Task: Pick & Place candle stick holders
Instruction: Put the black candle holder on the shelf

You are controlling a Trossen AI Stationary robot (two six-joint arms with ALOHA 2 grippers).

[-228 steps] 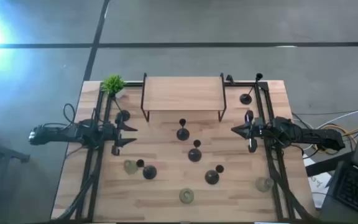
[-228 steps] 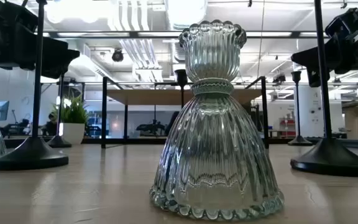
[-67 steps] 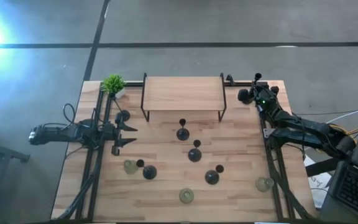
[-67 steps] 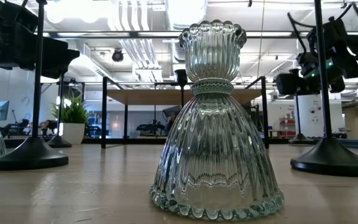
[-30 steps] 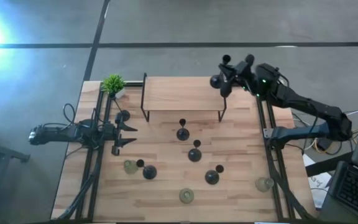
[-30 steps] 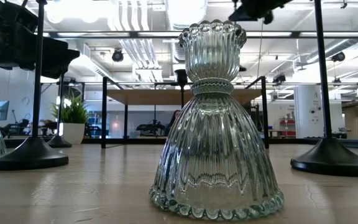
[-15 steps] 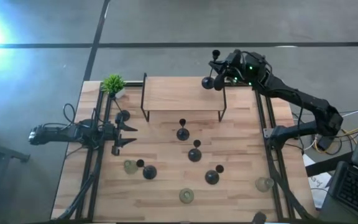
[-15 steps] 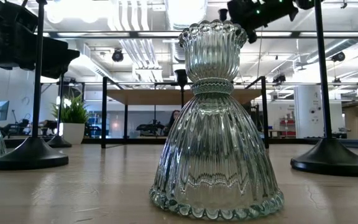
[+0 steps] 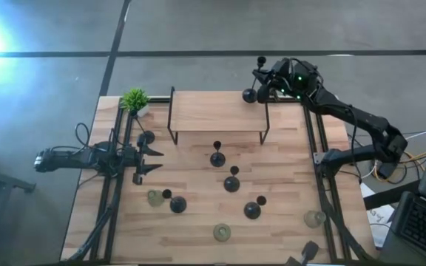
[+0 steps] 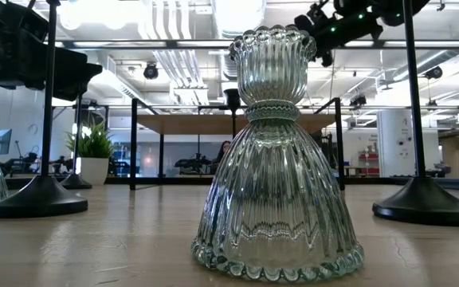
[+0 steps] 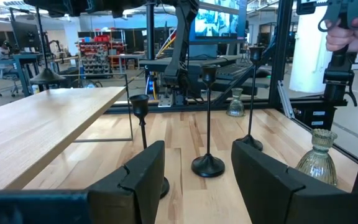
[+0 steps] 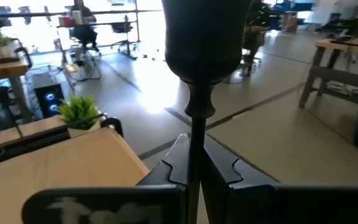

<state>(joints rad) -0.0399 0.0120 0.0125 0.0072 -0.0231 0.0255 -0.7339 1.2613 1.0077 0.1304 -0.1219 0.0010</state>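
Note:
My right gripper (image 9: 266, 81) is shut on a black candle stick holder (image 9: 254, 80) and carries it above the far right corner of the wooden riser (image 9: 217, 111). Its cup (image 12: 204, 37) stands above the fingers in the right wrist view. Other black holders (image 9: 218, 157) (image 9: 232, 182) (image 9: 252, 210) stand on their round bases on the table. Clear glass ones (image 9: 222, 233) (image 9: 315, 219) stand near the front; one (image 10: 277, 159) fills the low view. My left gripper (image 9: 152, 160) waits open at the left edge. My right gripper pinches the holder's thin stem (image 12: 196, 134) below the cup between its two fingers. The fingers come level from the table's right side and lie across the stem. The holder stays upright and lifted clear, its domed base (image 9: 249, 94) above the riser's corner.
A small green potted plant (image 9: 134, 100) stands at the far left corner beside the riser. Another black holder (image 9: 146, 137) stands close to my left gripper. A person's hand (image 11: 344, 34) with a dark device shows past the near right side.
My right gripper has carried the black holder toward the table's left and far edge, to the riser's far right corner, and has risen. The holder has stayed upright and clear.

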